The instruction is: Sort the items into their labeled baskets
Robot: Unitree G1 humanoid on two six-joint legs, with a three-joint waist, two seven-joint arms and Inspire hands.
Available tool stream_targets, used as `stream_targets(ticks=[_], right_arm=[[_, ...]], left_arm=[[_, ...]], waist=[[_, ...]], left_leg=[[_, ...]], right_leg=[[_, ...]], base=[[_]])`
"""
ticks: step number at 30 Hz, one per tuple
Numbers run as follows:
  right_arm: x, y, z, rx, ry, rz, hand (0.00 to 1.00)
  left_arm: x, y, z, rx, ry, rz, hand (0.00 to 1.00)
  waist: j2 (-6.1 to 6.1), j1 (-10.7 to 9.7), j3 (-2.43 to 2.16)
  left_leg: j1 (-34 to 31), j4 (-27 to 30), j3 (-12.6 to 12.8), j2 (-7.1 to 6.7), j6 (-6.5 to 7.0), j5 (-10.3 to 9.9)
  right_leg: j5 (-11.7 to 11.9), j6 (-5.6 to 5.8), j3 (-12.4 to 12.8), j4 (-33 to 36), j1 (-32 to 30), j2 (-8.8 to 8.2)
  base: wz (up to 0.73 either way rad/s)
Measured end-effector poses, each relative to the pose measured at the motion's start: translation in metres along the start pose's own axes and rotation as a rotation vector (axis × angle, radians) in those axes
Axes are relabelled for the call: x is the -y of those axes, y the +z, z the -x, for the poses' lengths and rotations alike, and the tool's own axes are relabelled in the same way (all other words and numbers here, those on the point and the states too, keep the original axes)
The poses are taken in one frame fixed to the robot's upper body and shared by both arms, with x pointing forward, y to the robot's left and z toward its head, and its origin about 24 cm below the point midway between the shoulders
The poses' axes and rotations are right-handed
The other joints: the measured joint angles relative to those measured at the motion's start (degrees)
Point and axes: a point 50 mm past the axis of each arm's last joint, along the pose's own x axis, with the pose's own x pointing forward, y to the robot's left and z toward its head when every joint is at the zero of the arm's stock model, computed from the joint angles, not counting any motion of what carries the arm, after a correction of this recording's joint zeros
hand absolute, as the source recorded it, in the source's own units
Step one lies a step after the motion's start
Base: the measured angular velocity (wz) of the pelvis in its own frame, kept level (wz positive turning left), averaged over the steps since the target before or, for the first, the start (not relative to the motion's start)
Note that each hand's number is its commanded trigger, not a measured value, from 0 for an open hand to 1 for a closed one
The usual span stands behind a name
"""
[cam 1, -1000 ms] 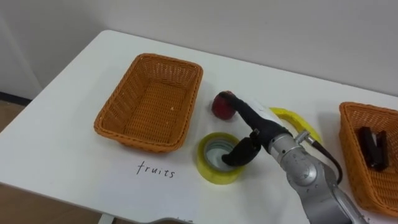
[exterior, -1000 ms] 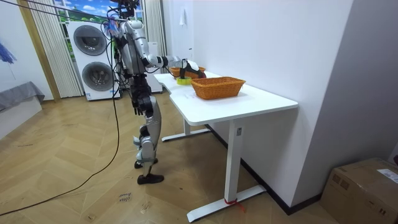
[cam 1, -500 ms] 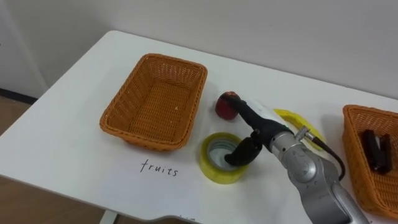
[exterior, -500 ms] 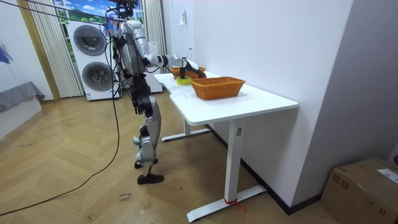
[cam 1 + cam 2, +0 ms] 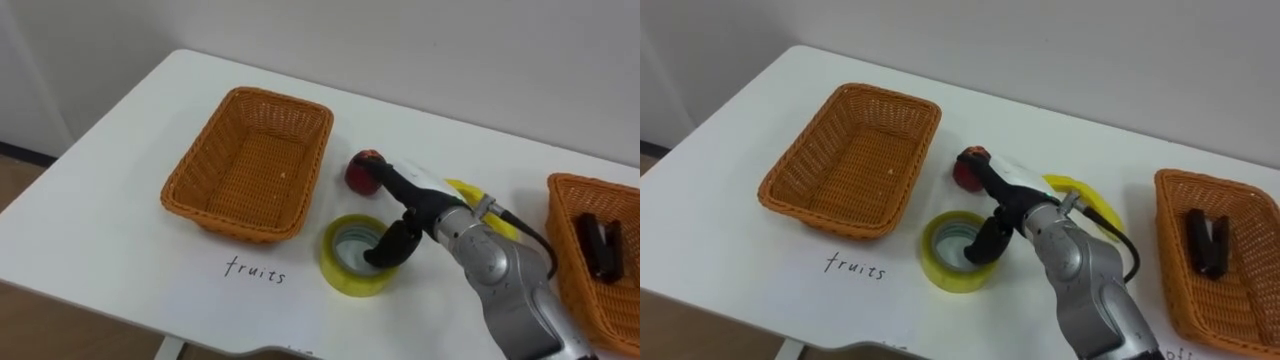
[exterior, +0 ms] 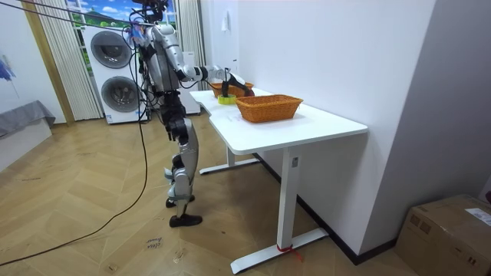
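Observation:
A red apple (image 5: 357,174) lies on the white table (image 5: 110,235), right of the empty fruit basket (image 5: 243,228). My right hand (image 5: 424,204) reaches in from the right with its fingers (image 5: 392,180) stretched out and lying on the apple's top. Its thumb (image 5: 388,246) hangs down over the hole of a yellow tape roll (image 5: 342,274), just in front of the apple. The hand is open. A yellow thing (image 5: 468,190) lies half hidden behind the wrist. In the room view I stand at the table's far end with the right hand (image 6: 202,73) over it.
The second wicker basket (image 5: 570,290) stands at the right edge with a black stapler (image 5: 599,241) in it. The handwritten word "fruits" (image 5: 254,271) marks the table in front of the left basket. The table's front edge runs close below the tape roll.
The whole picture has shifted a little, so the camera moved. My right hand stays on the apple and over the tape roll, with the forearm slightly further right.

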Motion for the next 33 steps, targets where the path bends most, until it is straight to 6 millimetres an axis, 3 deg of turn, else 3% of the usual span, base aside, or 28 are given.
stream_targets(ticks=[7,33], right_arm=[[0.003,0.003,0.001,-0.008,0.016,0.015,0.00],[0.007,0.010,0.006,0.009,0.043,0.038,0.00]], left_arm=[[-0.005,-0.001,-0.001,-0.012,0.016,0.015,0.00],[-0.013,0.001,-0.002,-0.009,0.077,0.008,0.00]], waist=[[-0.84,0.14,0.06],[-1.33,0.21,0.32]], left_leg=[[-0.07,-0.02,0.12,-0.02,0.01,0.00],[-0.04,-0.75,1.10,0.12,0.02,0.02]], right_leg=[[0.01,0.00,0.37,0.04,-0.14,0.02],[0.02,0.01,1.49,-0.02,-0.84,0.19]], base=[[0.00],[-0.01]])
